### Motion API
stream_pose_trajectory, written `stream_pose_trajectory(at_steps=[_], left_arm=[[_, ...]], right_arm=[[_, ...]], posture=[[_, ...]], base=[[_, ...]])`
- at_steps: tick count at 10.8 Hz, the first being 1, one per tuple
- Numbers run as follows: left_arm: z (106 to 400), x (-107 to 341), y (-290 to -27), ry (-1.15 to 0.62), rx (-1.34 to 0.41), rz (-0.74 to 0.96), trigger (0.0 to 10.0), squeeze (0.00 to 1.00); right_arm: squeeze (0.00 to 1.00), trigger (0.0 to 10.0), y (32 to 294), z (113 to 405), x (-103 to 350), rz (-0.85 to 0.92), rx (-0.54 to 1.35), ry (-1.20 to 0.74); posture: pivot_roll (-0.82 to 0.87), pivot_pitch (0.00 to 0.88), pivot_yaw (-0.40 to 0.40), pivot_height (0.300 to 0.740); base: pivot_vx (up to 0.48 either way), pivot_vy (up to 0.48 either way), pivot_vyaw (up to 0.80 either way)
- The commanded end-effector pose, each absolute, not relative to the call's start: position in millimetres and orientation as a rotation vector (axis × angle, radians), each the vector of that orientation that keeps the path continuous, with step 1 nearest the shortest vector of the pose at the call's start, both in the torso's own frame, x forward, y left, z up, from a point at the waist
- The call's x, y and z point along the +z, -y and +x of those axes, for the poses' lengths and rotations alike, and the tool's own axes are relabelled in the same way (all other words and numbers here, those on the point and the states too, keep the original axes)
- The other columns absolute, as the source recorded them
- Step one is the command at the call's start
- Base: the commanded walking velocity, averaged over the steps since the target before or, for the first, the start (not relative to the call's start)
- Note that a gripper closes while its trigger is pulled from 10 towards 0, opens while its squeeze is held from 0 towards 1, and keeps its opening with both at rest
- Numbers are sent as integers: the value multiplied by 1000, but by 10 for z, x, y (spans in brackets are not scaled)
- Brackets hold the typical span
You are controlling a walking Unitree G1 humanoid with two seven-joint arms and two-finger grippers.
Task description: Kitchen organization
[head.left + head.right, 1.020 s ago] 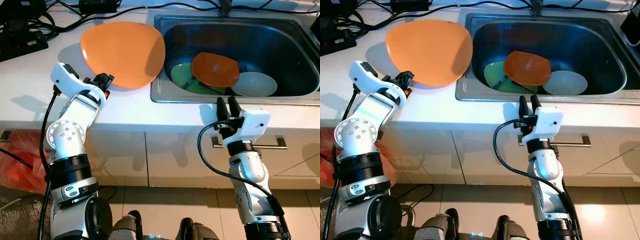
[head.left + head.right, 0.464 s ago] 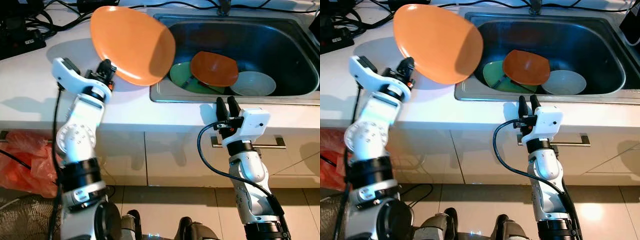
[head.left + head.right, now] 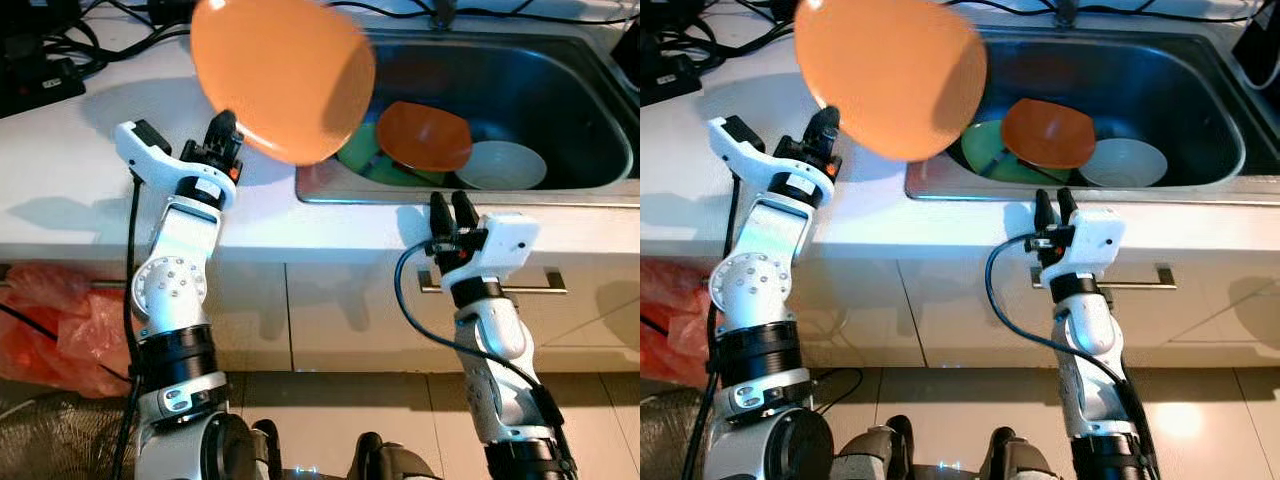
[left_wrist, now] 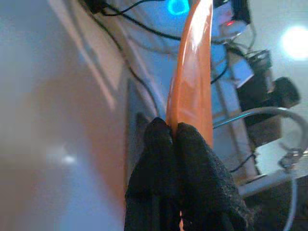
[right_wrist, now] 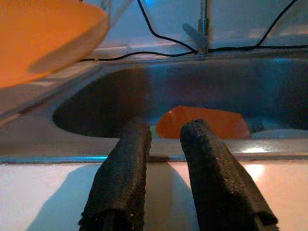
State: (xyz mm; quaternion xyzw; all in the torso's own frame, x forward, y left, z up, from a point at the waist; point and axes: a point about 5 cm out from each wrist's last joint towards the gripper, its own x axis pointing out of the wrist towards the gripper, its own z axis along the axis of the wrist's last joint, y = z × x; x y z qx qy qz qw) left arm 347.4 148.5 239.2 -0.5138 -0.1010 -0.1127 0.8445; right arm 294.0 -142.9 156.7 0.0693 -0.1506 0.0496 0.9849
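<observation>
My left gripper (image 3: 224, 130) is shut on the rim of a large orange plate (image 3: 280, 75), which hangs tilted in the air over the counter and the sink's left edge. In the left wrist view the plate (image 4: 192, 72) stands edge-on between the black fingers (image 4: 163, 154). Inside the steel sink (image 3: 560, 80) lie a smaller dark orange plate (image 3: 425, 135), a green plate (image 3: 362, 160) under it and a white bowl (image 3: 503, 165). My right gripper (image 3: 450, 208) is open, held low at the counter's front edge just before the sink, holding nothing.
Black cables and a power strip (image 3: 40, 80) lie on the white counter (image 3: 80, 150) at the back left. A faucet base (image 3: 1068, 12) stands behind the sink. Below are cabinet doors with a metal handle (image 3: 545, 290); a red plastic bag (image 3: 50, 320) sits on the floor at left.
My left arm has lifted the large orange plate off the counter, tilted it and carried it rightward toward the sink. The right arm has stayed in place.
</observation>
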Motion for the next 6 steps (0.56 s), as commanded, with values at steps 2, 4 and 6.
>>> stream_pose_trajectory(at_steps=[2,4,6], left_arm=[[3410,2528,-1411,305,-324,-1107,10000,0],[3406,2511,-1313,289,-358,-1103,10000,0],[3402,2485,-1244,273,-387,-1104,10000,0]], right_arm=[[0,10000,1492,3026,1761,326,74,325],[0,10000,1435,3091,1972,459,111,356],[0,10000,1394,3126,2070,518,144,368]], posture=[[66,187,-4,740],[64,181,-3,740],[65,176,-4,740]], base=[[0,0,0],[0,0,0],[0,0,0]])
